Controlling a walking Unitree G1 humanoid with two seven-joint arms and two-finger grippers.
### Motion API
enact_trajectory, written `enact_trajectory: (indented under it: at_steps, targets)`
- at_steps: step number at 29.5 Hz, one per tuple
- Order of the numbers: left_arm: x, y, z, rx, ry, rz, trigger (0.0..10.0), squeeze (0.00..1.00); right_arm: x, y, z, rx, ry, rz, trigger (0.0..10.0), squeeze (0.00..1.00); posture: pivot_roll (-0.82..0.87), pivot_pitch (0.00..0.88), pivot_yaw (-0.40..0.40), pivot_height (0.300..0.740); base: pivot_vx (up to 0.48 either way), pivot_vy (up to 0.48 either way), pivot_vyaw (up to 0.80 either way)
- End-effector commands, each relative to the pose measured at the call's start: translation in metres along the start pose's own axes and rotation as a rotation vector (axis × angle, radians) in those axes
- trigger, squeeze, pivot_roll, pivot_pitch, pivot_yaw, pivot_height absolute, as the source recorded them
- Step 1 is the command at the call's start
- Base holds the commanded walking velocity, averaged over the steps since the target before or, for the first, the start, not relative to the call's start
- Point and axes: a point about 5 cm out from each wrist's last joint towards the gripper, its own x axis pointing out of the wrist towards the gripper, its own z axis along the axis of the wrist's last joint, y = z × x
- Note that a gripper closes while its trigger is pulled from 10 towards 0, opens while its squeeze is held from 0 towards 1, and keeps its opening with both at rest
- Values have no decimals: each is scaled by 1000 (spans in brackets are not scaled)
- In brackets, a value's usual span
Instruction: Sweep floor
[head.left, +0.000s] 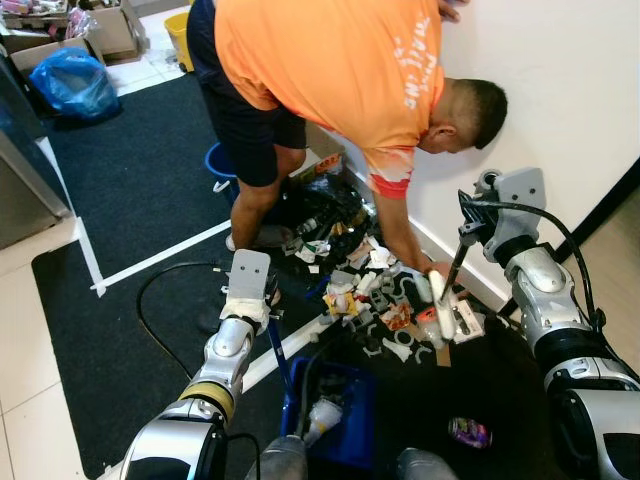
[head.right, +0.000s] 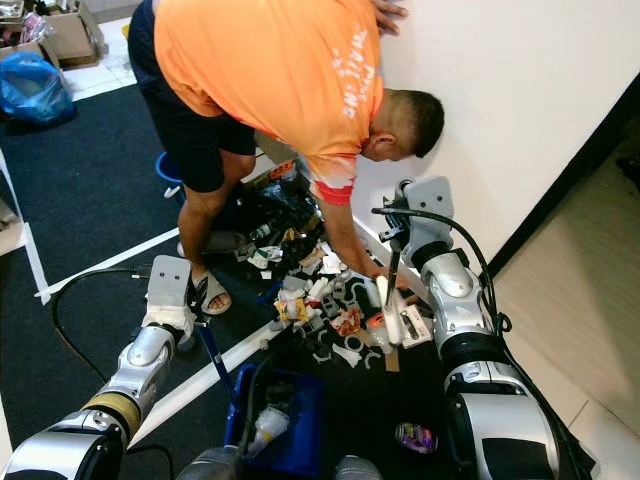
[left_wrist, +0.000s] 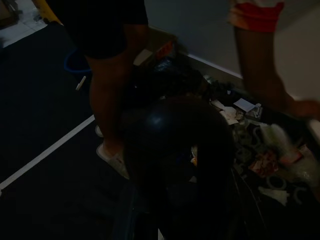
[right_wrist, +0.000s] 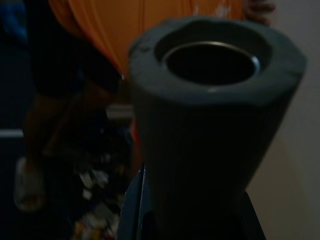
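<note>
Well over on the left, the left gripper (head.left: 250, 292) hangs low above the dark mat (head.left: 130, 180), just beside a thin blue rod (head.left: 280, 360) that runs down to the dustpan (head.left: 350, 440). Whether it actually grips that rod I cannot tell, as the wrist mount hides it and the left wrist view is too dark. A bottle (head.left: 322, 415) already lies in the dustpan, so a loose hold could tip the pan and spill it back out. A black cable (head.left: 150, 300) loops on the mat near this arm and could snag if the arm swings wide.

Toward the middle, the pile of rubbish (head.left: 365, 300) lies on the floor against the foot of the wall (head.left: 560, 90). A person (head.left: 330, 70) bends right over it, one hand (head.left: 422, 278) down among the scraps. That is the main danger: any sweep through the pile now would strike the hand or forearm, or the sandalled foot (head.right: 208, 292) at the pile's edge.

On the right, the right gripper (head.left: 468, 232) is clamped on the broom (right_wrist: 210, 100), whose lower end sits just beside the person's hand. The arm is close to the wall, so a hard stroke could knock it or scatter scraps outward. A can (head.left: 470, 432) lies apart near the robot's feet and may be missed.
</note>
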Motion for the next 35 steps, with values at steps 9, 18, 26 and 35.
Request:
enact_trajectory:
  at_steps: [9, 18, 26, 35]
  targets:
    - [-26, -6, -54, 37, 246, -32, 10000, 0, -10, -21, -12, -250, 132, -39, 10000, 0, 118, 49, -48, 740, 0, 0, 0]
    - [-28, -4, -56, 41, 244, -35, 10000, 0, -26, -23, -41, -306, 290, -65, 10000, 0, 120, 58, -45, 740, 0, 0, 0]
    - [-28, -2, -55, 46, 235, -36, 10000, 0, -38, -11, -62, -209, 371, -70, 10000, 0, 125, 79, -36, 740, 0, 0, 0]
    - [-28, -2, -54, 38, 221, -37, 10000, 0, -40, 13, -69, 6, 334, -22, 10000, 0, 126, 84, -35, 740, 0, 0, 0]
